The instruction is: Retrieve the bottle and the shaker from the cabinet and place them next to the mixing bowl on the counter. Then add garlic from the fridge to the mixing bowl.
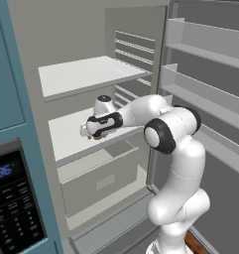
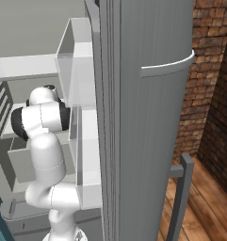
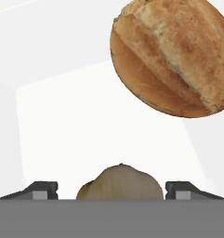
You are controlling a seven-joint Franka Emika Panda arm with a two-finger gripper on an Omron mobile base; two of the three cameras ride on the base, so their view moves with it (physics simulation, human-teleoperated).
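Since the garlic (image 3: pixel 120 182) sits at 6 o'clock, right between my fingertips (image 3: pixel 41 189), my hand (image 3: pixel 111 191) is open, not squeezing yet.

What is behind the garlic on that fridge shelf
Beyond the garlic, which sits between the open gripper tips, a round crusty bread roll lies on the white shelf. The roll covers whatever lies behind it.

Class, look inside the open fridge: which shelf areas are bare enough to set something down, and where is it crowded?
The upper shelf is bare from edge to back wall. On the middle shelf, the white patch beside the bread is free. It is crowded where the gripper straddles the garlic, with the bread just beyond.
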